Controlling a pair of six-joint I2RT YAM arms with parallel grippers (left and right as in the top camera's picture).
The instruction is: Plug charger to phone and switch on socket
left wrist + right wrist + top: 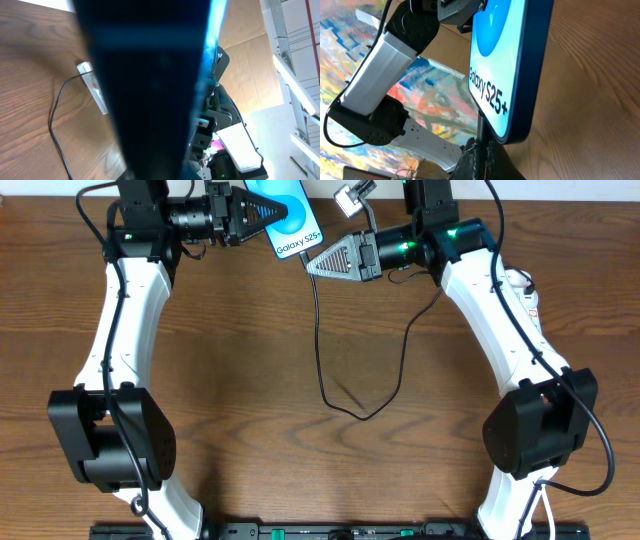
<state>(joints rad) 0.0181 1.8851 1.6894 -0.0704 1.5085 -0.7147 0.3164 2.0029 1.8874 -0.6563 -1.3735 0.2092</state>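
1. Overhead view: the phone [298,230] is at the far edge of the table [250,380], screen up. The left gripper [272,215] is closed on its left side.
2. The right gripper [312,265] sits just beside the phone's lower end. The charger [320,350] runs from there down the table in a long loop, then back up toward the right arm.
3. Right wrist view: the phone [505,65] shows "Galaxy S25+". The charger [481,132] rises from the right gripper [480,162], whose fingers look pinched on the cable, and meets the phone's bottom edge.
4. Where the tip meets the port is too dark to tell whether the connector is fully in or only pressed against the edge.
5. Left wrist view: the phone [150,90] fills the middle of the frame. Beyond it, the socket [94,90] lies flat on the wood with a thin black cable [54,120] leading off it.
6. Overhead, the socket [522,288] is partly hidden under the right arm, well apart from both grippers.
7. Progress, as I judge it:
   - The phone is held and the connector has been brought to the port, so plugging in is under way or just finishing.
   - The socket switch looks untouched, and switching it on remains to be done.
   - The switch's position is too small to read.
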